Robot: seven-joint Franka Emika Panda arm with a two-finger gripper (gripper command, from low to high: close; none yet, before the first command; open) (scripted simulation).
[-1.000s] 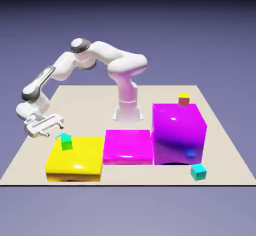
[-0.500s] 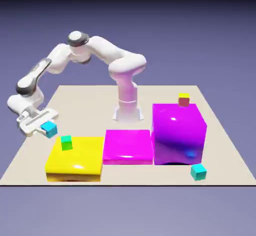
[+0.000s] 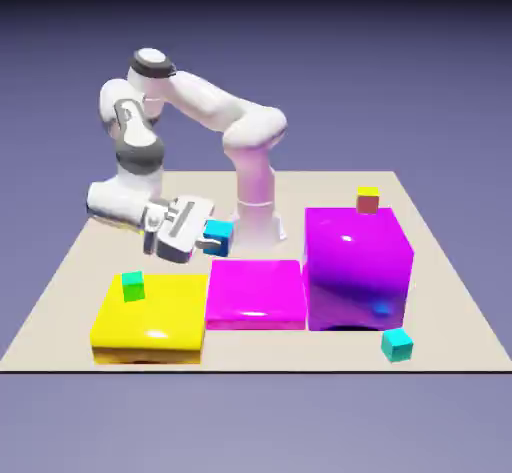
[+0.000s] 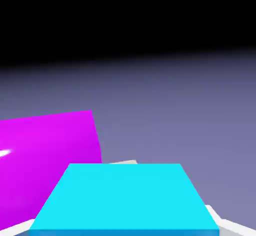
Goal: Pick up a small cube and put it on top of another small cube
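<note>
My gripper [image 3: 212, 238] is shut on the small cube [image 3: 218, 234], which has a cyan top and blue sides. It hangs in the air above the far edge of the flat magenta block [image 3: 256, 291]. In the hand view the small cube [image 4: 125, 197] fills the bottom middle and hides my fingertips. The other small cube [image 3: 368, 200], red-sided with a yellowish top, sits on the far right corner of the tall purple block [image 3: 356, 266], well to the exterior view's right of my gripper.
A green small cube [image 3: 133, 284] stands on the yellow block [image 3: 150, 317] at the left. A teal small cube [image 3: 397, 344] lies on the table in front of the tall purple block. In the hand view a magenta block [image 4: 45, 155] shows at the left.
My gripper has swung from the table's left edge toward the exterior view's right with the small cube in it, and has risen above the flat magenta block's far edge.
</note>
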